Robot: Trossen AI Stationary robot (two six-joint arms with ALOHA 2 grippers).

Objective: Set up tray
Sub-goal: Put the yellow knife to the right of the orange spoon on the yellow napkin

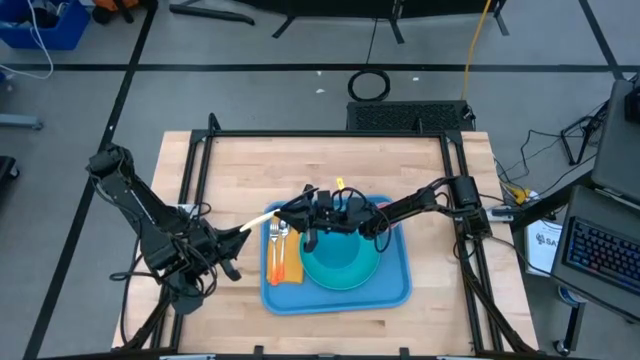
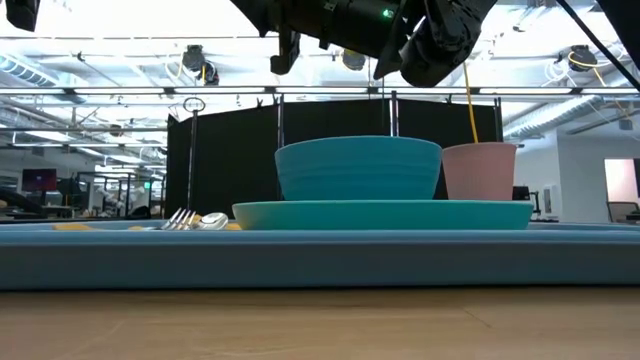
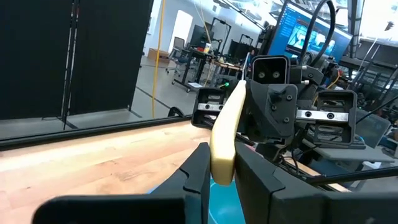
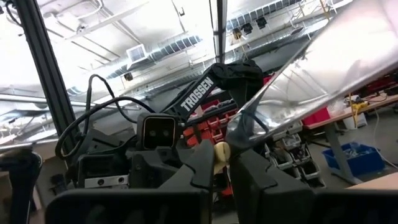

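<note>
The large medium-blue rectangular plastic tray (image 1: 395, 285) lies on the wooden table (image 1: 230, 170) beneath the right tool only, already carrying a round teal plate (image 1: 345, 268), a teal bowl (image 2: 357, 168) on it, a pink cup (image 2: 480, 171) at the rear, and a metal fork (image 1: 281, 243) with an orange strip (image 1: 291, 262) beside it on the left. The left tool (image 3: 219, 167) has its fingers closed narrowly on a pale yellow, flat-handled utensil (image 3: 226, 134), held out level at the tray's far-left corner; the right tool (image 4: 219, 163) is nipped almost shut where that same utensil's handle meets its blade, so the two face each other, nearly nose to nose. The utensil's shiny metal blade (image 4: 323, 62) shows in the right wrist view just past the right tool. The risk, in my judgement, is the shared grip: if one tool lets go late or pulls while the other holds, the handle could twist or drop onto the plate, or the wrists could knock together. Below the right tool the tray is crowded, the bowl's rim standing high close under it, while bare tray floor remains toward the right rim and open table lies all around outside it.
</note>
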